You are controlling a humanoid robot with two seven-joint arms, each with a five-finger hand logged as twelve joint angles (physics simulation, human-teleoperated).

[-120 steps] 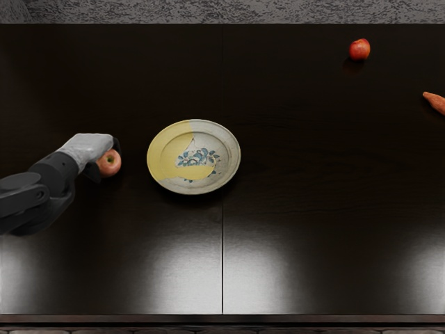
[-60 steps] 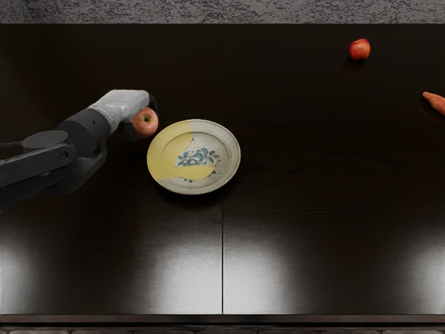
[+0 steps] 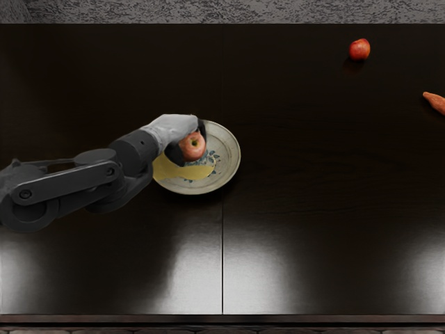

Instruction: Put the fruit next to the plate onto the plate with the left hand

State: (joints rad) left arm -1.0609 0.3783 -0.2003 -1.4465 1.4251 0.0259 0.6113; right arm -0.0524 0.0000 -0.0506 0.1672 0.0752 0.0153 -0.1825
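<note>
Left hand (image 3: 177, 133) clasps apple (image 3: 192, 146) over plate (image 3: 226, 156).

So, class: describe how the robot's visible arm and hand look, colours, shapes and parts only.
Only the left arm shows: dark grey to black, made of rounded cylindrical segments with round joint housings and a thin rod along one. The left hand is pale grey and smooth, with darker fingers. No markings show.

A simulated tabletop scene with a domestic, dining-room look: a wide dark glossy table (image 3: 320, 216) with soft light glare, a painted ceramic plate (image 3: 233, 157), a red apple (image 3: 359, 49) and an orange vegetable (image 3: 434, 102) lying loose, and a grey speckled strip (image 3: 208, 10) beyond the far edge
</note>
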